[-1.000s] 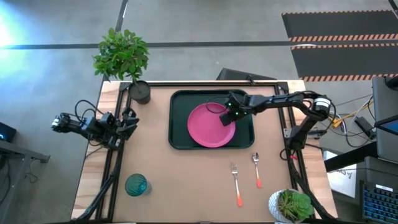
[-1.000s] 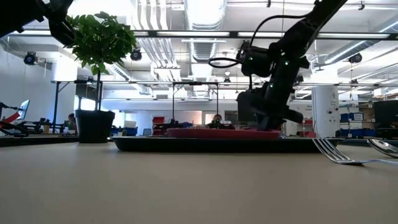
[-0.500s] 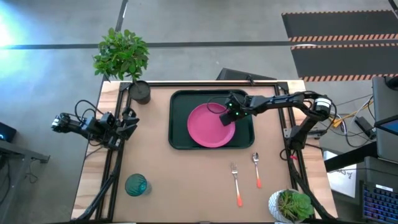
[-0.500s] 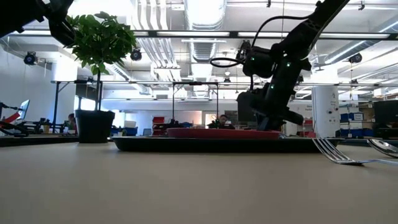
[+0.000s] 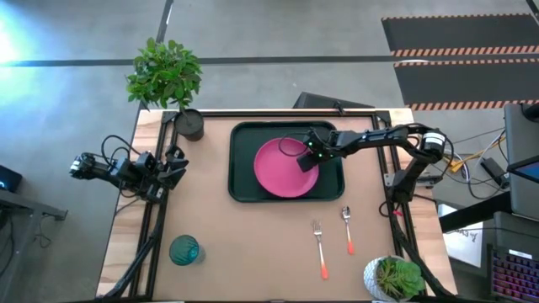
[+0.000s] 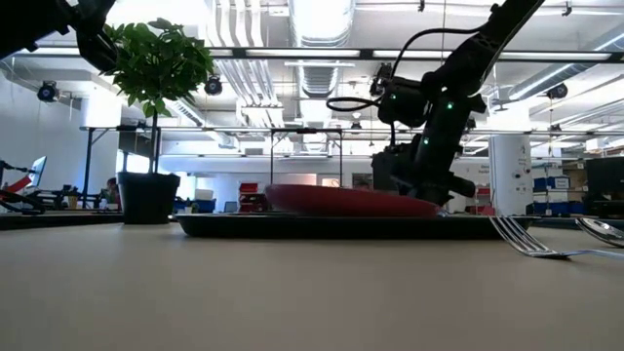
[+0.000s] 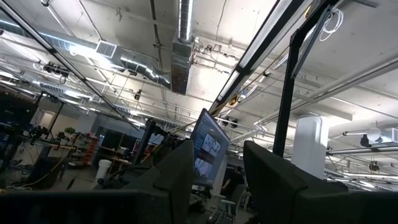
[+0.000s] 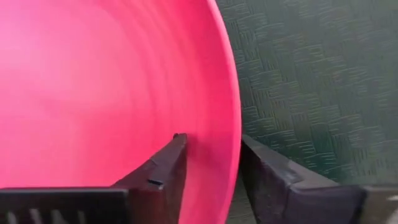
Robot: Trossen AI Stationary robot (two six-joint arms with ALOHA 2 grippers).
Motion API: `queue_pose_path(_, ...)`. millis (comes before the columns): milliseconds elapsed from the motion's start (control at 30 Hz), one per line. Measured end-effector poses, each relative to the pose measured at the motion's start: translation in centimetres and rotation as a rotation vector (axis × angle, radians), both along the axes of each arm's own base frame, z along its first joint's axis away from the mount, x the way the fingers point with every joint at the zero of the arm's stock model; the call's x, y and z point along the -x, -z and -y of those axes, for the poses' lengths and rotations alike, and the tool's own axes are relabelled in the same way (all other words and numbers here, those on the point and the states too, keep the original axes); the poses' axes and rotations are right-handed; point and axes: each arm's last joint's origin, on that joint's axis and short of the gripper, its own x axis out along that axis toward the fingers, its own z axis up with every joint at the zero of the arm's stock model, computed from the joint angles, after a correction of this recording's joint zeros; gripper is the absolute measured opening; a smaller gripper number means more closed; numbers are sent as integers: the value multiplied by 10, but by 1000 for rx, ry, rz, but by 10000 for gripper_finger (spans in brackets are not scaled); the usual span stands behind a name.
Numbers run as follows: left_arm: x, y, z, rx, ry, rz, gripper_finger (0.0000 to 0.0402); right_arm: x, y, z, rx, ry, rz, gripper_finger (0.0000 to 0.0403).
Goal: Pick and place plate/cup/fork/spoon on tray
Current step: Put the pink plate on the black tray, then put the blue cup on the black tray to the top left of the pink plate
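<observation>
The pink plate (image 5: 282, 168) lies inside the dark green tray (image 5: 240, 181) at the table's far middle. In the low view the plate (image 6: 341, 200) sits tilted, its left end higher. My right gripper (image 5: 305, 158) is at the plate's right rim, open, with one finger over the plate and one outside the rim. The teal cup (image 5: 185, 250) stands near left. The fork (image 5: 320, 248) and spoon (image 5: 347, 229) lie side by side near right, on the table. My left gripper (image 5: 173, 164) waits open at the table's left edge. My right gripper (image 8: 211, 149) comes in from the table's right, slanting down, with the plate's right rim (image 8: 235, 146) in the gap between its fingers. One finger (image 8: 171, 158) lies over the plate's inner face, the other (image 8: 261, 165) over the tray floor. Whether either touches the plate, I cannot tell.
A leafy plant in a dark pot (image 5: 190, 124) stands at the far left corner. A plant in a white pot (image 5: 394, 278) stands at the near right corner, close to the spoon. Bare table lies between the cup and the fork.
The plate has tipped: it lay level in the tray and now shows tilted in the low view, its left end raised. My right gripper has crept slightly toward the table's left over the plate's rim.
</observation>
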Motion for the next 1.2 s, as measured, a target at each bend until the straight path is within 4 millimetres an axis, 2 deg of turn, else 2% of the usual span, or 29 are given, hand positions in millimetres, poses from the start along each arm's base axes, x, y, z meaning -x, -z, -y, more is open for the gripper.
queue_pose_path(100,0,0,0,-1,0,0,123,-1,0,0,0,1,4,154)
queue_pose_path(267,0,0,0,0,0,0,123,-7,-9,2,13,-15,28,152)
queue_pose_path(500,0,0,0,1,-4,-3,123,-27,-41,8,57,-79,72,151)
queue_pose_path(700,-4,8,-4,67,-171,-127,123,-52,-98,4,113,-212,96,150)
queue_pose_path(867,-9,12,-6,38,-275,-381,123,-67,-157,-7,179,-305,149,151)
queue_pose_path(1000,-6,9,-7,52,-281,-527,123,-75,-200,-21,233,-367,236,148)
queue_pose_path(1200,8,-3,-9,151,-197,-774,123,-80,-247,-48,296,-459,351,147)
